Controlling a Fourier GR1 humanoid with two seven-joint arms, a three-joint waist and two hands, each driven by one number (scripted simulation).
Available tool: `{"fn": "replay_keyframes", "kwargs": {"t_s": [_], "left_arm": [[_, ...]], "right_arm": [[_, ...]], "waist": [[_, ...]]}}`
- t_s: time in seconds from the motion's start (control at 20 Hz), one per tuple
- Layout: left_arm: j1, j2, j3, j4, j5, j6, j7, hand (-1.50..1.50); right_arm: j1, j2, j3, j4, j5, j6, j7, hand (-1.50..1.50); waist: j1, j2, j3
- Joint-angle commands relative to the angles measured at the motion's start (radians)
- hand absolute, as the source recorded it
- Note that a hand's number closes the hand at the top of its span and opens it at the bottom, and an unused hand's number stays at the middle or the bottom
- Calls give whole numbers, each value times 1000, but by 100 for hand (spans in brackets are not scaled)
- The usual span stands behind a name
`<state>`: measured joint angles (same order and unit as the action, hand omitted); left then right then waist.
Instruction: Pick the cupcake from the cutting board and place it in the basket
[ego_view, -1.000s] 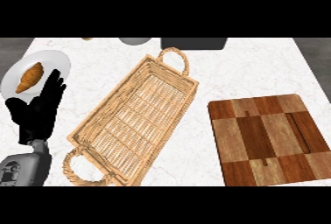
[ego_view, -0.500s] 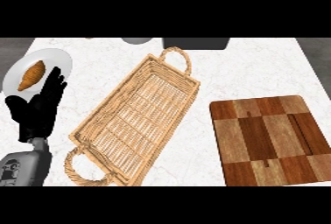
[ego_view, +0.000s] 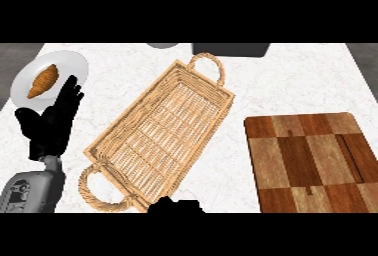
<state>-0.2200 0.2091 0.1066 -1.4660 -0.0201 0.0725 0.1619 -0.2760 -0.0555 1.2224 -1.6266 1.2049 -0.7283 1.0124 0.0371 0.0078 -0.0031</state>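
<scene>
The white marbled worktop (ego_view: 295, 85) fills the head view. On it, left of centre, lies the wicker basket (ego_view: 159, 135), a long shallow tray with a loop handle at each end; its long axis runs diagonally, from the near-left handle up to the far-right handle. Nothing shows inside it. To its right, well apart, lies the wooden cutting board (ego_view: 314, 162), a rectangle of light and dark blocks with its long side running away from the viewer and its right edge cut off by the frame. No cupcake can be seen on the board or anywhere else in the view, so its place cannot be told.

The left hand (ego_view: 50, 125) stands at the view's left edge above its grey forearm (ego_view: 29, 192), open, fingers straight and pointing away, holding nothing; its fingertips overlap the near rim of the white plate (ego_view: 70, 62). On that plate lies a croissant (ego_view: 43, 81), its long axis tilted up to the right.

At the lower edge, to the right of the basket's near handle, a small black shape (ego_view: 176, 206) shows, seemingly part of the right hand; whether its fingers are spread or curled cannot be told.
</scene>
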Motion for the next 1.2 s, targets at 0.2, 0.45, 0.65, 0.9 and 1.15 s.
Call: {"fn": "replay_keyframes", "kwargs": {"t_s": [0.2,0.45,0.65,0.9,1.15], "left_arm": [[8,-16,-25,-2,-24,8,-27,0],[-47,-18,-36,9,-14,-6,25,0],[-52,-39,-46,11,-33,22,26,0],[-49,-7,-17,13,-17,3,24,0],[-61,-21,-24,25,-16,7,41,0]], "right_arm": [[-232,53,-234,34,-173,74,200,150],[-462,55,-341,168,-357,55,224,150],[-613,55,-387,250,-517,14,201,150],[-772,18,-259,482,-311,302,63,150],[-948,55,-231,616,-340,403,54,150]], "waist": [[39,2,1],[55,5,2],[37,2,2],[21,-10,-3],[20,-3,0]]}}
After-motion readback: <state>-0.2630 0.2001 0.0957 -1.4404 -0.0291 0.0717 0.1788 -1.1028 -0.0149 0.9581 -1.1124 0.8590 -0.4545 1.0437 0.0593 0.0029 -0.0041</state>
